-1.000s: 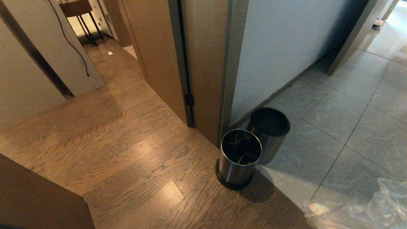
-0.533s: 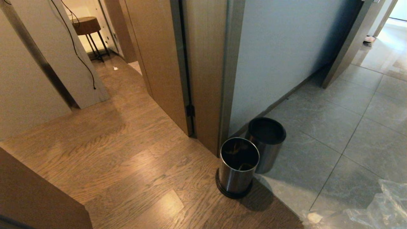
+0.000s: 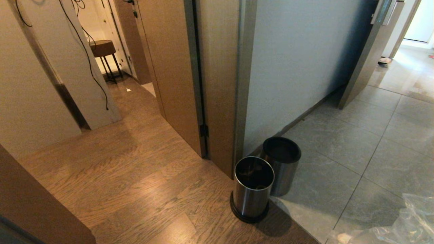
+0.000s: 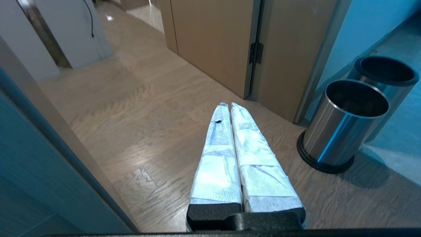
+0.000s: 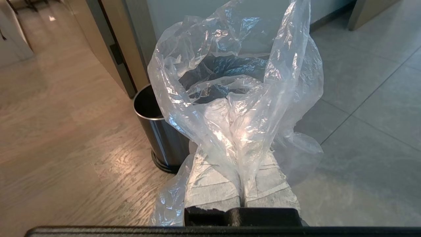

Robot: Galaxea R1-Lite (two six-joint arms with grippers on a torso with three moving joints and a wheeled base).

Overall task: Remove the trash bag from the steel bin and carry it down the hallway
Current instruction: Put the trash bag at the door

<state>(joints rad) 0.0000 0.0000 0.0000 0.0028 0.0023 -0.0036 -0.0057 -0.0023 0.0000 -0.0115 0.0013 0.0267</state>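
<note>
Two steel cylinders stand at the door frame in the lower middle of the head view: the steel bin (image 3: 252, 186) on its black base ring at the edge of the wood floor, and just behind it, touching or nearly so, the black-rimmed inner bucket (image 3: 281, 162) on the grey tiles. Neither has a liner in it now.

The trash bag (image 5: 236, 98) is already out. In the right wrist view the right end effector (image 5: 241, 184) is clamped tight on a gathered fold of the clear film, which balloons up in front of the camera; a corner of it shows in the lower right of the head view. I cannot make out any scraps inside from here. The left end effector (image 4: 228, 108) is pressed shut on nothing, hanging over the wood floor at the left of the bin.

So the lifting looks done and the carrying is what remains, toward the tiled hallway (image 3: 390, 135) at the right of the head view. To do it well I would keep that pinch firm, since the film is thin and slippery, hold the bag high enough that it does not drag, and swing wide of both cylinders when turning.
</note>
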